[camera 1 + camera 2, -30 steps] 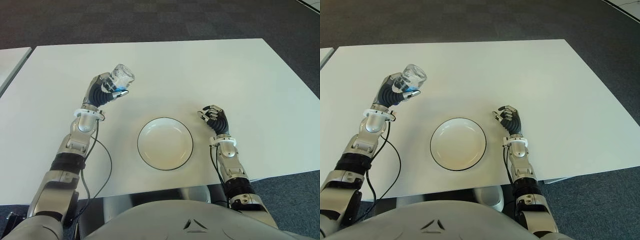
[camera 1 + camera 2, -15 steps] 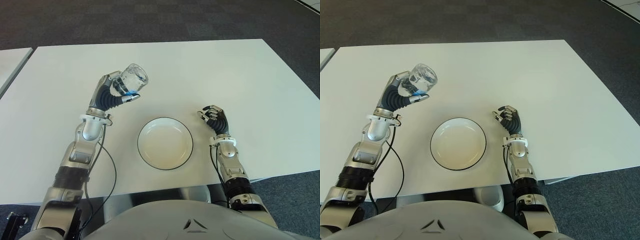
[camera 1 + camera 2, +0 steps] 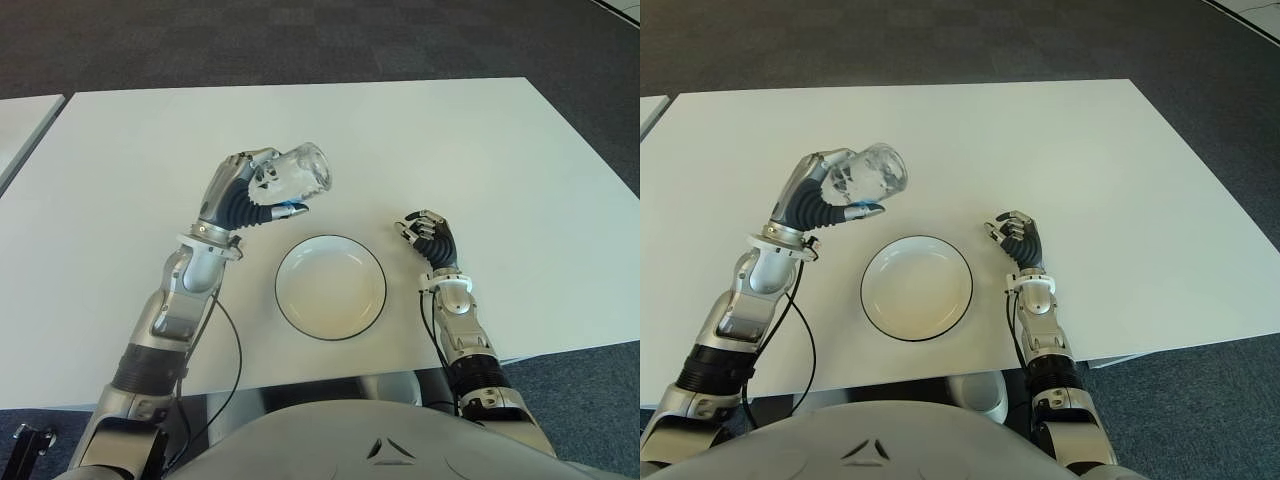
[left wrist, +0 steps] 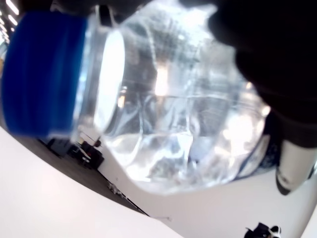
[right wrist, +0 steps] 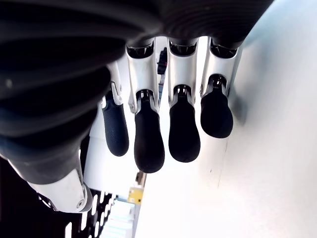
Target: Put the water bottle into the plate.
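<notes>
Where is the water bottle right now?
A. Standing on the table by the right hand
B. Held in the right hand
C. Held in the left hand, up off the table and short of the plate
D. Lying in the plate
C: the left hand grips the water bottle in the air, to the left of and beyond the plate, which holds nothing.

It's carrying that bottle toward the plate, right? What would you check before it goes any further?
1. Left hand grips the bottle: ok.
2. Blue cap on: ok.
3. Plate bare: ok.
4. Bottle over the plate: not ok, it shows beyond the plate's far left rim.
5. Right hand clear, right of the plate: ok.
6. Bottle upright: not ok, tilted.
</notes>
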### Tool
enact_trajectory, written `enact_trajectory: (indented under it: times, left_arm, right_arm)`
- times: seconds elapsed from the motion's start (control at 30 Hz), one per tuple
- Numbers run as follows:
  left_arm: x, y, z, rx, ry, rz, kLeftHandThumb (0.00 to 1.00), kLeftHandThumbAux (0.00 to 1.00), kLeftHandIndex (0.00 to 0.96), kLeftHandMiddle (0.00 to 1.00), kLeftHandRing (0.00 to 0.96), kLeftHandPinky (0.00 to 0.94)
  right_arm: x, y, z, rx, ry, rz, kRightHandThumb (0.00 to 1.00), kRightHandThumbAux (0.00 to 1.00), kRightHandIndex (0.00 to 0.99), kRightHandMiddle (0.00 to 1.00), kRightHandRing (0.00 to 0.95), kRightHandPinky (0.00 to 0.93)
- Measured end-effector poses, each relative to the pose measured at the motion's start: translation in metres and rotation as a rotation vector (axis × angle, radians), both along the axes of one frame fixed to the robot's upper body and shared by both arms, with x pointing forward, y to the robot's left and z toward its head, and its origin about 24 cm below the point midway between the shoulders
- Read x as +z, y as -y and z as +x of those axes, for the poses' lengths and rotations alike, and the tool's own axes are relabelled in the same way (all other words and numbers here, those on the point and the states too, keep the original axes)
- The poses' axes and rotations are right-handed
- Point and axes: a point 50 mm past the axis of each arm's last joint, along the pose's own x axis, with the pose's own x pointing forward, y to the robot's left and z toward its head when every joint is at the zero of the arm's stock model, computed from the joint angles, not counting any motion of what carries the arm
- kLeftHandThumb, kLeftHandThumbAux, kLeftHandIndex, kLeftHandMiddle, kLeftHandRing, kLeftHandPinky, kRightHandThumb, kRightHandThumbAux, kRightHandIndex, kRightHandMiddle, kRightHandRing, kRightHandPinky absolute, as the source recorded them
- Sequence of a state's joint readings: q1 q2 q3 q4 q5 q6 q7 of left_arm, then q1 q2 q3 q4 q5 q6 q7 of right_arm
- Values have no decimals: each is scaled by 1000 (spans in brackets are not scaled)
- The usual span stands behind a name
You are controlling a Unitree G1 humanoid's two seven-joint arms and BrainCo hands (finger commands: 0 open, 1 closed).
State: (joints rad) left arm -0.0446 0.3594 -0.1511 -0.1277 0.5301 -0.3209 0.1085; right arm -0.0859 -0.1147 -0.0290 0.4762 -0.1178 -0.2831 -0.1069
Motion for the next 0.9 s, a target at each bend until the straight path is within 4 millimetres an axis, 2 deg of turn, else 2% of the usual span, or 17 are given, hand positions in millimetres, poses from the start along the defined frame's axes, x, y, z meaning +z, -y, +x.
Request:
enact_trajectory:
  times: [0.3, 0.9]
  left_arm:
    - [-19, 32, -9, -106, -14, 189, 854, 666, 404, 542, 870, 830]
    - [-47, 52, -21, -189, -93, 382, 852, 667, 401, 545, 863, 849]
  right_arm:
    - [0, -1, 1, 3, 1, 1, 709, 728, 437, 703, 695, 689]
    - [0, -2, 0, 1, 1, 7, 708, 728, 438, 716, 704, 698]
